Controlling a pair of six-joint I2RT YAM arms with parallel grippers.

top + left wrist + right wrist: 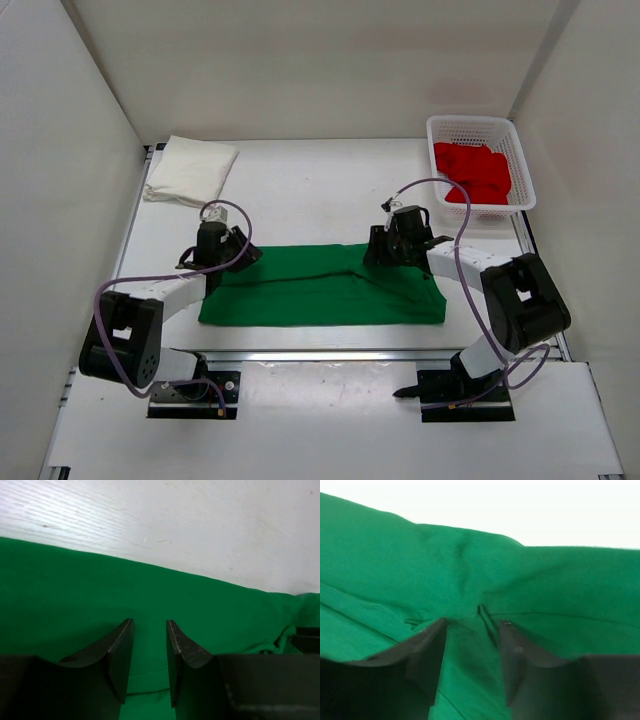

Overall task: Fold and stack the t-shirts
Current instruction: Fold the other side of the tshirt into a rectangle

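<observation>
Top external view is showing the green t-shirt point(320, 290) lying flat on the surface point(320, 180), just ahead of my two bases, with its long axis running left to right. Both of my arms are reaching to its far edge. My left end effector point(236, 252) is sitting over the far left corner. My right end effector point(388, 248) is sitting right of the middle on that same edge. From both, the body of the shirt is spreading back toward me.

At the left wrist, my left end effector point(150, 622) is holding its fingers a narrow gap apart above the cloth, and I am seeing nothing pinched between them. At the right wrist, my right end effector point(472, 622) is standing wider apart over a small ridge of green cloth, not clamped on it.

I am judging that the coming fold turns on this far edge: pulled toward me, it would land across the short way. Neither arm is nearer; each is covering its own end.

The cream-white t-shirt point(190, 170) is lying folded at the far left. The red t-shirt point(472, 172) is waiting in the basket point(470, 120) at the far right.
</observation>
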